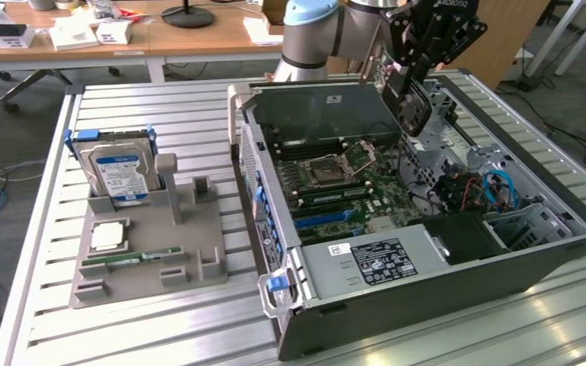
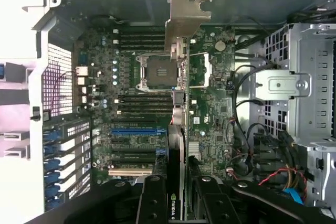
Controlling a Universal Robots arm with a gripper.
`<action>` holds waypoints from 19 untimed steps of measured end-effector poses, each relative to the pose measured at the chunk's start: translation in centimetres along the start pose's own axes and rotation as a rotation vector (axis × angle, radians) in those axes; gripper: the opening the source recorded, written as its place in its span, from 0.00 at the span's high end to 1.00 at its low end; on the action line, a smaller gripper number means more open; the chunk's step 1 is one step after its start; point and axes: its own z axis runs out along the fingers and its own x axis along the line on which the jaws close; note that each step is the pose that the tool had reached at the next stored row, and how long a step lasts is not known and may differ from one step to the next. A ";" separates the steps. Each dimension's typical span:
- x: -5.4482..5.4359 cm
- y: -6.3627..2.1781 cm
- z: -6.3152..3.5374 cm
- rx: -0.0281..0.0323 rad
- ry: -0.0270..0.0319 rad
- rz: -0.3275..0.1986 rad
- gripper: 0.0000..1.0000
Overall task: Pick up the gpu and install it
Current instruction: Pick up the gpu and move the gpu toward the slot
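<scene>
Gpu: one card (image 1: 412, 114), hanging on edge above the open computer case (image 1: 537, 259), at about 1 o'clock in the exterior view, clear of the motherboard (image 1: 339, 187) below it.
Jaws: clamped on the gpu, one black finger (image 2: 152, 203) on each flat side.
Gripper: one (image 1: 415, 65), at 1 o'clock in the exterior view, on the arm (image 1: 313, 34) that came in at 12 o'clock.
Exterior view alone gave: the card's black face side-on; one grey holder tray (image 1: 146, 286) at 9 o'clock on the slatted tabletop (image 1: 171, 107); one silver hard drive with a blue label (image 1: 120, 175) standing upright in it; one square chip (image 1: 107, 235) and one narrow green memory stick (image 1: 130, 259) lying flat in it.
Wrist view alone gave: the gpu (image 2: 177, 145) edge-on between the fingers of the gripper (image 2: 178, 205), its one silver bracket (image 2: 186, 17) at the far end, a green logo on the edge near the jaws; straight down past it, one empty processor socket (image 2: 157, 72) and one blue slot (image 2: 134, 130) on the board.
Both views gave: the case lying on its side with the panel off, and a bundle of red and blue cables (image 1: 491, 191) beside the drive cage.
Power supply: one (image 1: 369, 259), at 5 o'clock in the exterior view, inside the case.
</scene>
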 end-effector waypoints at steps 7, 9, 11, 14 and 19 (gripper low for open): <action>-2.1 0.07 -0.08 -0.0011 0.0003 -0.006 0.74; -2.6 0.09 -0.09 -0.0016 0.0004 -0.008 0.74; -3.0 0.10 -0.12 -0.0017 0.0005 -0.010 0.74; -3.6 0.12 -0.13 -0.0021 0.0008 -0.015 0.74; -3.7 0.12 -0.13 -0.0022 -0.0008 -0.041 0.74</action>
